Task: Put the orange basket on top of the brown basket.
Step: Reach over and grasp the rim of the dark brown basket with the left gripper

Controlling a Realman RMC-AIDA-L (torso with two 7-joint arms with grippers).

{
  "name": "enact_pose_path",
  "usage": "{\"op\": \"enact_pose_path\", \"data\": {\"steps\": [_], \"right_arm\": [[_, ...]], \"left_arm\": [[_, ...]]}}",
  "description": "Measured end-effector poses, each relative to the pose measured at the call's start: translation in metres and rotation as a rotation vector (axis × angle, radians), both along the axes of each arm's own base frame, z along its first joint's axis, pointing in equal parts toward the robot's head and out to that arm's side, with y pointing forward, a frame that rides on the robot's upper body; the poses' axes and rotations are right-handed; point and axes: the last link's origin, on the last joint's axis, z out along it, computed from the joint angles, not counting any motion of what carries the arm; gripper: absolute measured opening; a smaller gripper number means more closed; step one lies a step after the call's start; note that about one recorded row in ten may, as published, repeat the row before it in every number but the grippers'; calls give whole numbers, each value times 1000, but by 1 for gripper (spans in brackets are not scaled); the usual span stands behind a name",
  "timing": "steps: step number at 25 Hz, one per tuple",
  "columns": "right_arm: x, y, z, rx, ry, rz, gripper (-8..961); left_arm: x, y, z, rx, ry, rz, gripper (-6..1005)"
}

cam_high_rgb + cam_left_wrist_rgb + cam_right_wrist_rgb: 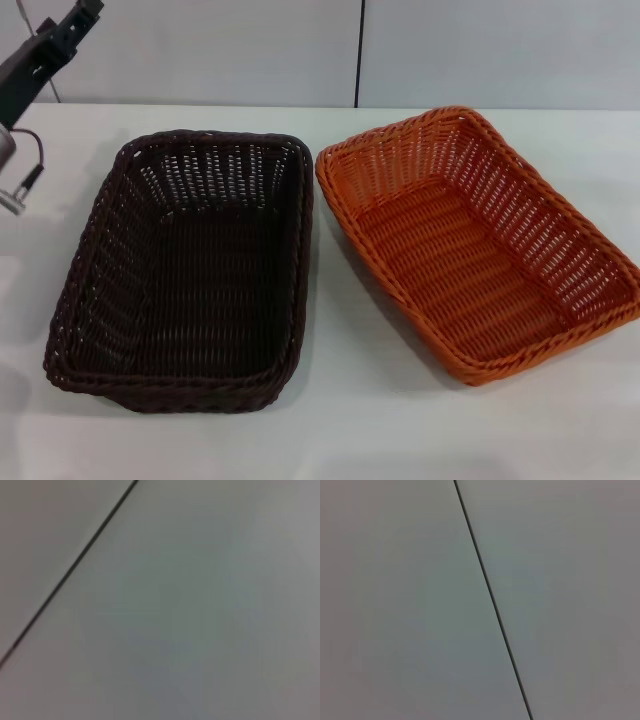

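Observation:
The orange basket sits on the white table at the right, empty, turned at a slant. The brown basket sits beside it at the left, empty, with a narrow gap between their far corners. My left arm shows at the top left edge of the head view, raised above the table and away from both baskets. My right gripper is out of view. Both wrist views show only a plain grey wall with a dark seam.
The white table stretches in front of and behind the baskets. A grey panelled wall with a vertical dark seam stands behind the table.

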Motion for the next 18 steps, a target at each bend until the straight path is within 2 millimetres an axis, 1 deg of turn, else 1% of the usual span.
{"op": "enact_pose_path", "data": {"steps": [2,4,5,6,7,9,11,12,13,14,15,18], "right_arm": [[0,0,0,0,0,0,790],[-1,1,1,3,2,2,790],[-1,1,1,5,3,2,790],[-2,2,2,7,3,3,790],[-2,3,3,7,2,2,790],[-2,7,5,-5,-4,-8,790],[-1,17,8,-48,-22,-40,789],[-1,17,8,-48,-22,-40,789],[0,21,8,-80,-30,-59,789],[0,21,8,-80,-30,-59,789],[0,24,8,-105,-34,-66,790],[2,24,11,-115,-26,-62,790]], "left_arm": [[1,2,3,-20,4,6,834],[4,9,13,-87,24,4,833],[6,13,23,-160,54,2,832],[7,15,29,-199,61,3,832],[7,15,29,-199,61,3,831],[12,18,39,-311,93,-4,830],[22,16,50,-443,176,-33,829],[22,16,50,-443,176,-33,828],[28,14,56,-502,238,-33,827],[28,14,56,-502,238,-33,827],[33,11,61,-557,308,-12,826],[37,8,65,-607,351,24,824]]}}
